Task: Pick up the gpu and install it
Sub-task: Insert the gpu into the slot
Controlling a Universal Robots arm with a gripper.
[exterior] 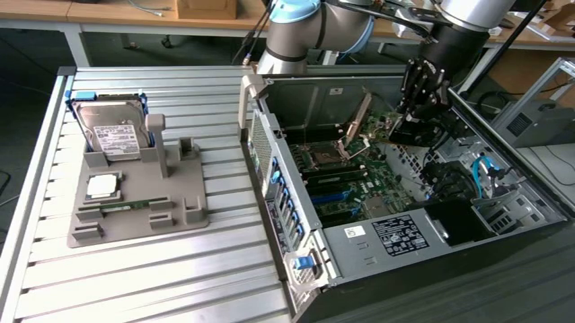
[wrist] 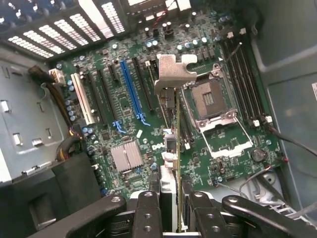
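In the exterior view, the gripper (exterior: 416, 128) is hanging inside the open computer case (exterior: 297, 168), low over the motherboard (exterior: 355, 188) at its far end. The case is lying on its side on the tabletop (exterior: 180, 269), so the board is facing up and a card can be brought down from above. To the exterior view's left, a grey holder (exterior: 134, 219) is keeping the hard drive (exterior: 108, 128) upright in its slot.

In the wrist view, the gripper (wrist: 172, 210) is clamping the gpu (wrist: 177, 144) between its two black fingers (wrist: 147, 213). The card is showing edge-on, and its silver bracket (wrist: 174, 74) is pointing away from the wrist. It is being held on edge, apparently so that its connector side is facing the board. The gpu is hovering above the motherboard (wrist: 124, 114), between the blue slot (wrist: 130, 89) and the open processor socket (wrist: 210, 99). It is not yet seated in any slot.
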